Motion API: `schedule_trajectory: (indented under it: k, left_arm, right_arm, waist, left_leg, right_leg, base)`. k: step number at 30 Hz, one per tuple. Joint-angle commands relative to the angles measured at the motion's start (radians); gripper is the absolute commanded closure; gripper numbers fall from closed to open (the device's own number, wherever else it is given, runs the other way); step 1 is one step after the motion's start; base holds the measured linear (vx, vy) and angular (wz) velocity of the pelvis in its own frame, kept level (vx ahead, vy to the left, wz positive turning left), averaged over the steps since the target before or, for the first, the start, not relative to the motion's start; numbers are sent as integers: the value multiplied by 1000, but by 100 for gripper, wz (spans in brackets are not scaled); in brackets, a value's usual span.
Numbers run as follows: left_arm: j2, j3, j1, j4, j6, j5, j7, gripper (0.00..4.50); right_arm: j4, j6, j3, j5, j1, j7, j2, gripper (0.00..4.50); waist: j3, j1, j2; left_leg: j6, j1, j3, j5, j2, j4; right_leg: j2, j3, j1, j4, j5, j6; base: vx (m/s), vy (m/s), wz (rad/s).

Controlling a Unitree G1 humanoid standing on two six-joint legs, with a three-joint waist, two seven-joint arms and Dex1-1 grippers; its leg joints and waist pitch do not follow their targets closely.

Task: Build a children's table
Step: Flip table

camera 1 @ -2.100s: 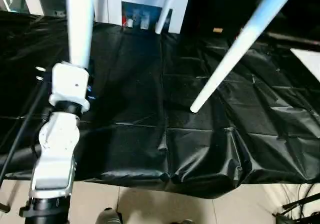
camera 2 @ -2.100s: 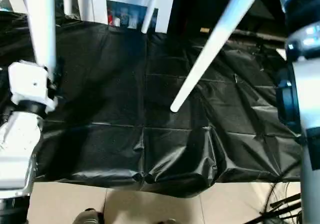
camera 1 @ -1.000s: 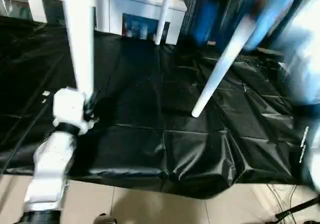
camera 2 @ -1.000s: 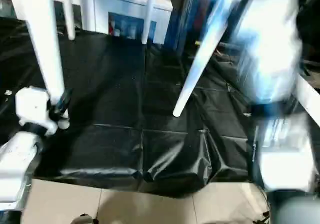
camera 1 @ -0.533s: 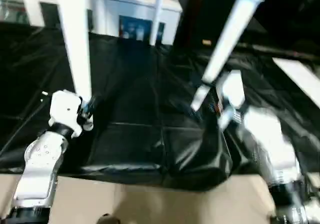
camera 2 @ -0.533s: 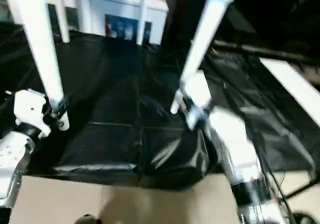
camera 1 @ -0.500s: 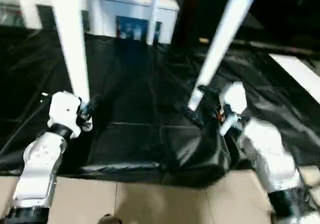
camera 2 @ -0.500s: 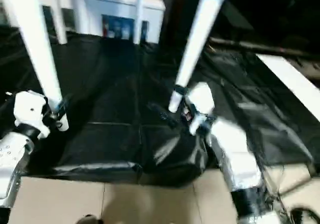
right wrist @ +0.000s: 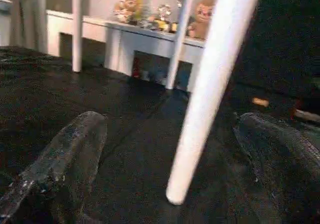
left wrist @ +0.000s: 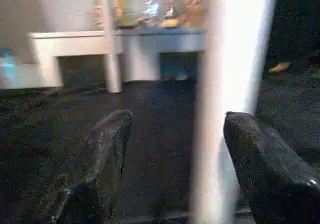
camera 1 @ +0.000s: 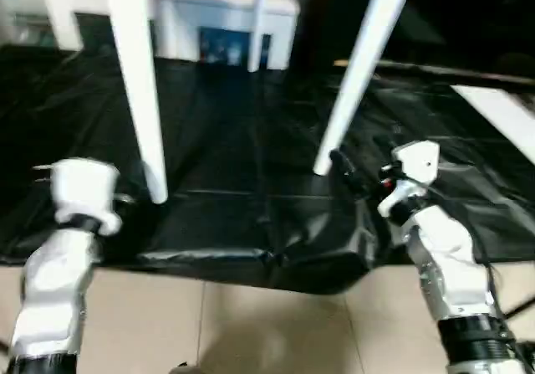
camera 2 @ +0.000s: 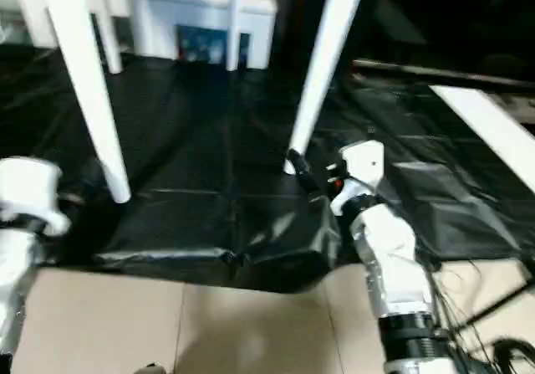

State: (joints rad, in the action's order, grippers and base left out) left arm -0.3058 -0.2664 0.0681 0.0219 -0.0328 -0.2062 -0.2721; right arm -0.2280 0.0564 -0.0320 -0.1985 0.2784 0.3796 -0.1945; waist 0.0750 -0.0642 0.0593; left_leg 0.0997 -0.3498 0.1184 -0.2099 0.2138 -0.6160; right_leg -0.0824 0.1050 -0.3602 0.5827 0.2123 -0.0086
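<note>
Across the black-draped work table (camera 1: 217, 148), the children's table (camera 1: 138, 81) stands on its white legs. At left, my left gripper (left wrist: 175, 149) has its fingers apart around the near-left leg; my right gripper (right wrist: 170, 159), centre-right, gapes wide around another leg's foot (right wrist: 175, 196).

Left arm (camera 1: 58, 265): my silver forearm rises from the lower left, white wrist block on top. Left gripper (left wrist: 175, 149): fingers spread apart. Right arm (camera 1: 447, 261): angled up from the lower right. Right gripper (right wrist: 170, 149): fingers spread wide
</note>
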Motion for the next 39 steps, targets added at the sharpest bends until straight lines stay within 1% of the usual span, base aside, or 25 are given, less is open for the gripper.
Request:
schedule_trajectory:
  k: [1, 2, 3, 4, 5, 6, 7, 8, 11, 14, 15, 16, 17, 18, 19, 20, 21, 22, 23, 24, 27, 32, 35, 36, 39]
  left_arm:
    - [12, 13, -11, -29, -13, -45, -32, 116]
    - [16, 17, -30, -43, -15, -50, -37, 116]
    - [16, 23, -46, -52, -15, -30, -28, 116]
    - [15, 27, -60, -59, -13, -11, -19, 116]
    - [18, 29, -68, -68, -7, -7, -16, 116]
    - [23, 28, -67, -76, 1, -5, -9, 116]
    - [29, 27, -65, -86, 13, -5, -1, 116]
    - [29, 37, -62, -102, 36, -1, 4, 116]
    - [28, 53, -66, -118, 40, 17, 16, 116]
    - [50, 57, -80, -142, 45, 22, 47, 116]
    - [51, 60, -82, -145, 40, 35, 54, 116]
    - [62, 66, -82, -150, 42, 67, 85, 116]
    - [71, 63, -74, -147, 59, 70, 105, 116]
    - [75, 62, -60, -139, 66, 74, 116, 116]
    - [74, 63, -56, -138, 66, 79, 119, 116]
    - [70, 69, -47, -143, 86, 102, 135, 116]
    - [70, 69, -47, -143, 86, 102, 135, 116]
    - [75, 70, -43, -155, 103, 104, 150, 116]
    - [78, 75, -46, -166, 110, 106, 153, 116]
    - [79, 79, -49, -176, 116, 107, 155, 116]
    - [105, 100, -69, -217, 126, 113, 170, 116]
    - [143, 108, -86, -217, 114, 112, 184, 116]
    - [160, 120, -89, -211, 117, 111, 194, 116]
    - [162, 123, -89, -209, 117, 113, 195, 116]
    - [166, 133, -88, -203, 114, 118, 191, 116]
  right_arm:
    - [16, 6, -15, 6, -7, -18, -3, 0]
    - [15, 8, -22, 5, -10, -39, 2, 0]
    - [12, 11, -32, 8, -7, -66, 6, 0]
    - [10, 13, -42, 12, -5, -89, 10, 0]
    - [-4, 0, -55, 21, 8, -121, 10, 0]
    - [-32, -17, -72, 32, 32, -157, 9, 0]
    - [-66, -28, -90, 25, 61, -173, 8, 0]
    - [-127, -48, -102, 4, 116, -153, 0, 0]
    - [-164, -52, -95, -17, 153, -116, -4, 0]
    - [-159, -53, -65, 8, 152, -113, -6, 0]
    - [-160, -53, -62, 12, 151, -116, -5, 0]
    - [-179, -55, -57, 29, 157, -136, 0, 0]
    - [-196, -53, -58, 42, 165, -157, 4, 0]
    - [-222, -45, -65, 53, 180, -181, 5, 0]
    - [-231, -41, -68, 56, 186, -188, 6, 0]
    - [-246, -38, -76, 58, 197, -193, 5, 0]
    - [-246, -38, -76, 58, 197, -193, 5, 0]
    - [-236, -44, -74, 50, 195, -171, 3, 0]
    - [-219, -46, -67, 40, 181, -145, 4, 0]
    - [-207, -47, -62, 34, 170, -128, 5, 0]
    - [-125, -73, -32, 29, 77, -106, 18, 0]
    - [-64, -64, 4, 64, -15, -123, 28, 0]
    - [-40, -63, 3, 80, -38, -141, 37, 0]
    - [-37, -65, 2, 81, -37, -144, 37, 0]
    - [-28, -65, -5, 85, -31, -160, 33, 0]
  waist:
    - [-51, -6, -35]
    - [-31, -35, -28]
    - [-34, -16, 15]
    - [-38, -25, 17]
    - [-29, -11, 34]
    - [-31, -3, 33]
    - [-44, -13, -8]
    - [-46, 0, -28]
    - [-41, 10, -25]
    - [-20, 23, -18]
    - [-18, 28, -28]
    - [-17, 11, -48]
    - [-23, -62, -50]
    - [-43, -58, 11]
    - [-23, -53, 64]
    - [-25, -48, 45]
    - [-39, -66, 39]
    - [-49, -83, 31]
    - [-68, -83, 7]
    - [-67, -62, -3]
    - [-52, -61, -8]
    - [-57, -47, -5]
    - [-49, -27, -7]
    - [-53, -39, -18]
    - [-38, -21, -28]
  left_leg:
    - [26, -38, -3, -777, 58, 178]
    - [13, -29, 40, -808, 52, 214]
    - [30, -1, 26, -724, 31, 154]
    - [55, 39, 22, -599, -2, 86]
    - [29, 75, 31, -341, -35, -63]
    - [19, 55, 20, -263, -33, -68]
    - [44, 4, 2, -325, -2, 55]
    - [63, -1, -12, -467, 19, 90]
    - [40, -1, -15, -601, 36, 123]
    - [35, 32, 6, -617, 15, 105]
    - [30, 14, 7, -658, 28, 127]
    - [34, -49, 14, -724, 58, 195]
    - [50, -114, 77, -781, 61, 224]
    - [23, -27, 78, -549, 42, 145]
    - [37, 73, 75, -329, -6, -43]
    - [-39, -19, 6, -30, -48, -120]
    - [-21, -28, 0, -48, -34, -72]
    - [-2, -24, 1, -60, -13, -11]
    - [9, 34, 18, -63, 1, 34]
    - [-23, 38, 19, -106, 14, 58]
    - [-8, 14, 34, -275, 18, 81]
    - [15, -5, 31, -273, 14, 93]
    - [9, 14, 32, -427, 12, 104]
    - [-67, -44, 3, -404, -14, 118]
    - [-150, -58, -4, -322, -23, 88]
  right_leg:
    - [-17, -1, 88, 65, 310, -42]
    - [-9, -46, 44, 105, 245, -34]
    - [-40, -77, 19, 26, 487, 7]
    - [-88, -76, -38, -77, 783, 32]
    - [-137, -81, -101, -173, 1128, 76]
    - [-154, -71, -72, -169, 1146, 63]
    - [-90, -33, 1, -93, 810, 23]
    - [-53, -14, 12, -67, 573, -1]
    - [-45, -12, 30, -48, 380, -46]
    - [-52, 24, 6, -114, 625, 4]
    - [-34, 58, 35, -98, 616, 26]
    - [-18, 50, 95, 29, 484, -3]
    - [3, 20, 114, 156, 175, -38]
    - [-24, -108, 55, 137, 507, 57]
    - [-84, -106, -96, -85, 1008, 115]
    - [-116, -209, -52, -117, 1271, 78]
    - [-119, -200, -7, -83, 1128, 63]
    - [-100, -184, 11, -45, 901, 38]
    - [-20, -134, -34, 16, 363, -40]
    - [-2, -112, -31, 29, 62, -110]
    - [-23, -111, -18, -5, 160, -149]
    - [-30, -110, 1, -19, 194, -117]
    - [-24, -99, 10, -42, 374, -105]
    - [-62, -50, 74, -64, 492, -48]
    - [-100, 14, 132, -131, 690, -46]
  base:
    - [-125, -29, 1]
    - [-95, -44, 6]
    - [-38, -99, -1]
    - [-71, -93, -14]
    - [-71, -93, -14]
    - [-52, -31, -15]
    - [0, 0, 0]
    - [0, 0, 0]
    - [-46, 6, -6]
    - [-40, 5, -1]
    - [-90, -6, -4]
    - [-134, -27, 3]
    - [-110, -28, 4]
    - [-30, -160, 13]
    - [-9, -182, 8]
    - [-9, -182, 8]
    - [28, -57, 3]
    - [16, -55, 28]
    - [16, -55, 28]
    - [-54, -36, 31]
    - [0, 0, 0]
    - [0, 0, 0]
    - [0, 0, 0]
    - [17, 14, 18]
    - [59, 24, 46]
